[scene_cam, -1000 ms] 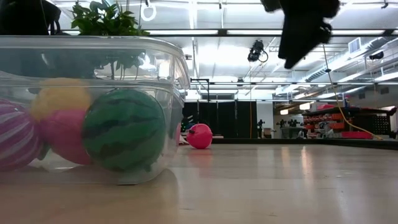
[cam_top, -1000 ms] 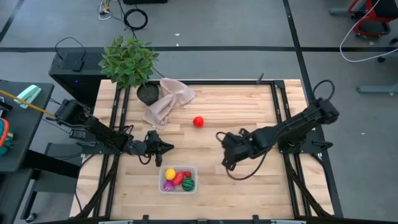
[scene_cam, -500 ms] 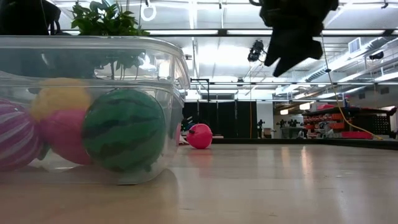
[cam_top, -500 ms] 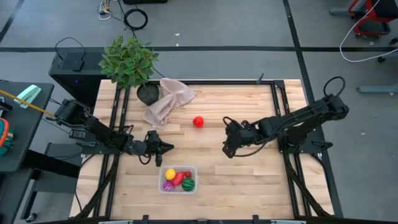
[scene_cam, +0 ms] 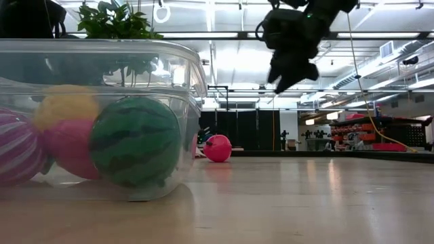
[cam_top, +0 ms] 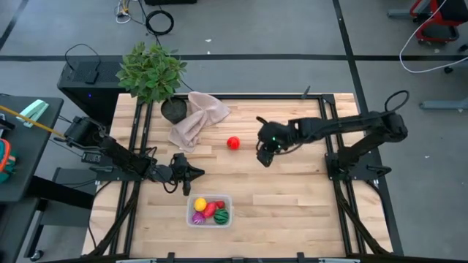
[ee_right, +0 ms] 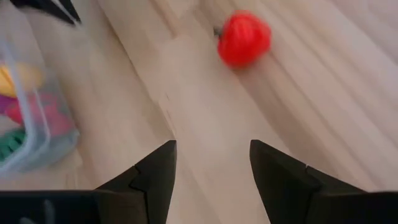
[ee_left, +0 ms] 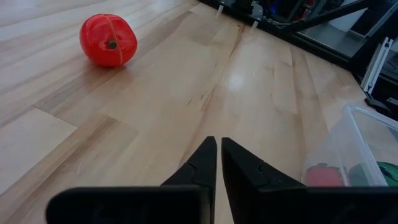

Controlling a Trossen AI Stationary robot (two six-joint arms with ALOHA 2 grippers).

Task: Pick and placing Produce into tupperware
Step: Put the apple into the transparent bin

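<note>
A red toy fruit (cam_top: 232,142) lies alone on the wooden table, also seen in the left wrist view (ee_left: 108,40), the right wrist view (ee_right: 244,38) and the low view (scene_cam: 218,148). The clear tub (cam_top: 210,210) sits near the table's near edge and holds a yellow piece, a purple striped piece, a red piece and a green striped ball (scene_cam: 135,141). My right gripper (cam_top: 263,152) hangs open above the table, right of the red fruit, touching nothing. My left gripper (cam_top: 196,172) rests shut above the tub's far side.
A leafy potted plant (cam_top: 152,73) stands at the far left corner with a beige cloth (cam_top: 196,118) lying beside it. Black frame rails run along the table's left and right sides. Bare wood lies between the red fruit and the tub.
My right gripper has swung from the table's near right part toward the far edge and to the left, closing in on the red fruit, and has stayed open. The left arm, the fruit and the tub have kept still.
</note>
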